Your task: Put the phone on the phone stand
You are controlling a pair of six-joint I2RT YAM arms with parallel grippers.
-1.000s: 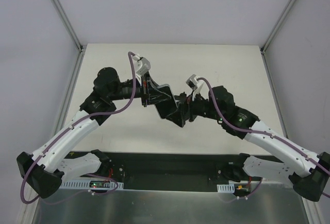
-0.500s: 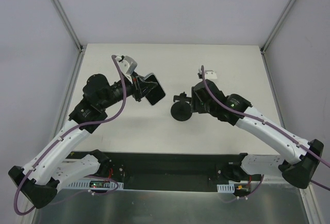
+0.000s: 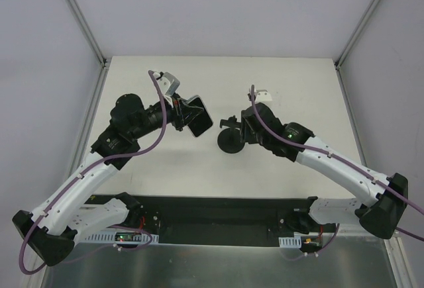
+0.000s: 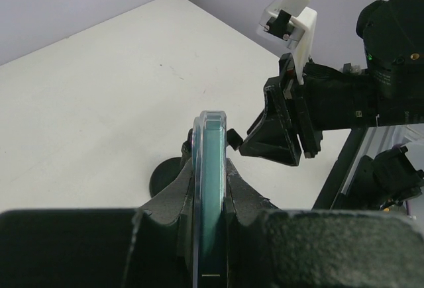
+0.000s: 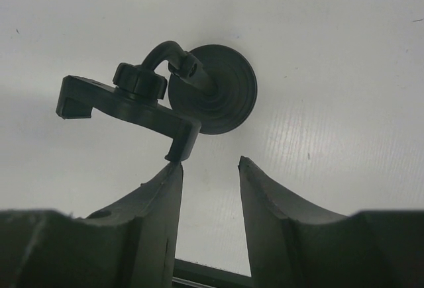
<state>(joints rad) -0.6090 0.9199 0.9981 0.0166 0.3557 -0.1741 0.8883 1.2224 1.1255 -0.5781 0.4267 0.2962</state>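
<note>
Left gripper (image 4: 209,192) clamps glossy phone (image 4: 211,144); right gripper (image 5: 209,167) gapes near disc-based phone stand (image 5: 215,93).

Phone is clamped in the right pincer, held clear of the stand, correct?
Not quite. The phone is clamped in the left pincer, as the left wrist view shows edge-on. The rest holds: it is held clear of the stand.

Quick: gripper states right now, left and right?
Left gripper: closed on the thin black phone with silvery edge.
Right gripper: open, holding nothing; the black disc-based phone stand is right in front of it.
</note>
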